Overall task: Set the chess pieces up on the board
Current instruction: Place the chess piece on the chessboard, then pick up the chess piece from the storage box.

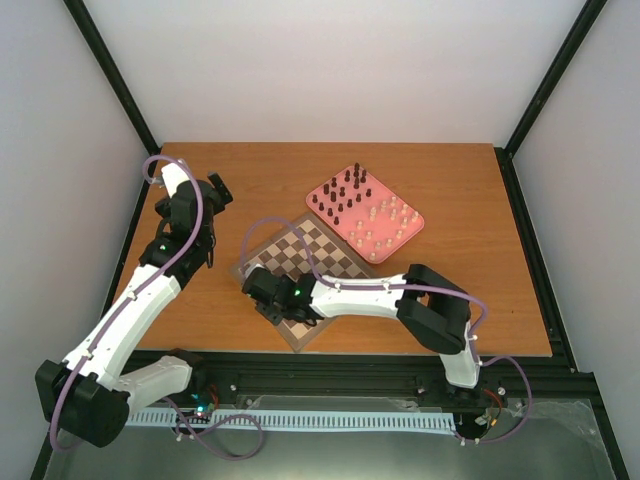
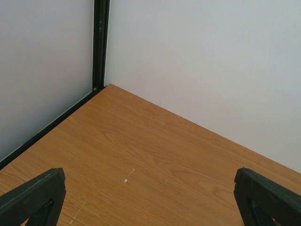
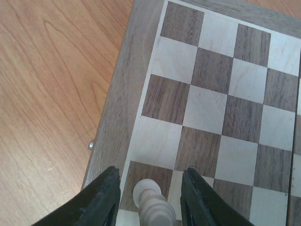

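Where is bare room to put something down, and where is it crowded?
Free: the table's far left corner by the walls, its right side beyond the tray, and most board squares past the cream piece. Crowded: the tray, full of pieces.

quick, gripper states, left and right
left gripper: open, empty
right gripper: open, straddling a cream chess piece, gaps on both sides

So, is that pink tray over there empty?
No, many dark and cream chess pieces stand on the pink tray in the top view.
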Robot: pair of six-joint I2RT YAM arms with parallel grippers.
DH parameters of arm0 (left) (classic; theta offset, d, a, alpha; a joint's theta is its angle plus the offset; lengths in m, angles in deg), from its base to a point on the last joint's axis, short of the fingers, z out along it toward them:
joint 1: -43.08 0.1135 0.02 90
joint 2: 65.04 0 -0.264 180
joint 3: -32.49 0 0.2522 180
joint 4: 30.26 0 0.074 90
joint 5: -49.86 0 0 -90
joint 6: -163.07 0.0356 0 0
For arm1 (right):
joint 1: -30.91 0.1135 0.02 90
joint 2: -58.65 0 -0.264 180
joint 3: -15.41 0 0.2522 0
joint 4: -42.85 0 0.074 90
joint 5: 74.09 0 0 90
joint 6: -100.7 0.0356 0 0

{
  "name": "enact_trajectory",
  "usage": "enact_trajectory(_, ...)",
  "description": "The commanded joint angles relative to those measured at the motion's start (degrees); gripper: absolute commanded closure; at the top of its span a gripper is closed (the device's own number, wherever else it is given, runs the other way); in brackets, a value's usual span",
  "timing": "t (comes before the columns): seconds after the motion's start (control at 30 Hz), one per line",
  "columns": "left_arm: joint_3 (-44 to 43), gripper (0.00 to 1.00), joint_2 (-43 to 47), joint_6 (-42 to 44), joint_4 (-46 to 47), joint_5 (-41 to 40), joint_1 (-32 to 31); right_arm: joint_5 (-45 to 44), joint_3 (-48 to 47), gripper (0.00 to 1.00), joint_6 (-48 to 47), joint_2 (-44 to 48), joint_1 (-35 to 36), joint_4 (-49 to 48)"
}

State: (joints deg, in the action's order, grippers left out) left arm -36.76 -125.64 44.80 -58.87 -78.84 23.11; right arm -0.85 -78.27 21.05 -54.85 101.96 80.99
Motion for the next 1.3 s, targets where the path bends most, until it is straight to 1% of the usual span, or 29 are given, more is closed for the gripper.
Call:
enact_trajectory(0.0, -0.35, 0.0, -0.23, 0.96, 1.1, 0.2, 0.28, 1.21, 1.98, 0.62, -0.6, 4.49, 0.76, -2.63)
enact_trajectory(0.03, -0.38, 0.0, -0.16, 0.94, 1.06, 0.11, 0.28, 1.29, 2.36, 0.54, -0.72, 5.08, 0.76, -3.08)
enact_trajectory(0.07, -0.33, 0.0, -0.14, 0.94, 1.05, 0.23, 0.28, 1.2, 2.74, 0.52, -0.81, 5.7, 0.76, -3.59)
enact_trajectory(0.23, -0.27, 0.0, 0.12, 1.03, 0.97, -0.11, 0.3, -0.94, 2.81, 0.52, -1.22, 7.92, 0.8, -4.32)
enact_trajectory(0.27, -0.28, 0.0, 0.17, 0.98, 0.97, -0.07, 0.28, -1.89, 2.76, 0.45, -1.21, 8.45, 0.77, -4.43)
enact_trajectory(0.3, -0.28, 0.0, 0.21, 1.02, 1.01, -0.1, 0.28, -3.21, 2.83, 0.41, -1.41, 9.05, 0.72, -4.69)
enact_trajectory(0.33, -0.24, 0.0, 0.15, 1.03, 0.97, -0.03, 0.28, -4.69, 2.88, 0.34, -1.42, 9.84, 0.49, -4.78)
enact_trajectory(0.37, -0.24, 0.0, 0.12, 1.03, 0.97, 0.02, 0.28, -6.19, 2.99, 0.32, -1.53, 10.73, 0.11, -4.97)
enact_trajectory(0.5, -0.33, 0.0, 0.17, 0.94, 0.79, 0.24, 0.28, -7.79, 4.89, 0.31, -1.51, 15.18, -4.34, -5.69)
enact_trajectory(0.67, -0.32, 0.0, 0.01, 1.11, 0.91, 0.42, 0.28, -8.33, 8.75, 0.32, -0.25, 20.68, -14.0, -7.63)
enact_trajectory(0.83, -0.4, 0.0, -0.05, 0.85, 0.51, 1.0, 0.28, -8.5, 11.36, 0.37, 0.99, 22.83, -27.03, -8.37)
enact_trajectory(1.0, -0.33, 0.0, -0.33, 0.85, 0.61, 0.96, 0.23, -6.16, 12.53, 0.45, 3.45, 19.82, -41.09, -8.78)
enact_trajectory(1.17, -0.8, 0.0, -1.78, 0.93, 0.64, 0.7, 0.26, -3.87, 11.27, 0.52, 5.21, 14.52, -50.46, -9.38)
enact_trajectory(1.27, -1.13, 0.0, -2.88, 0.92, 0.44, 0.14, 0.28, -1.02, 9.8, 0.63, 6.11, 11.33, -54.74, -9.54)
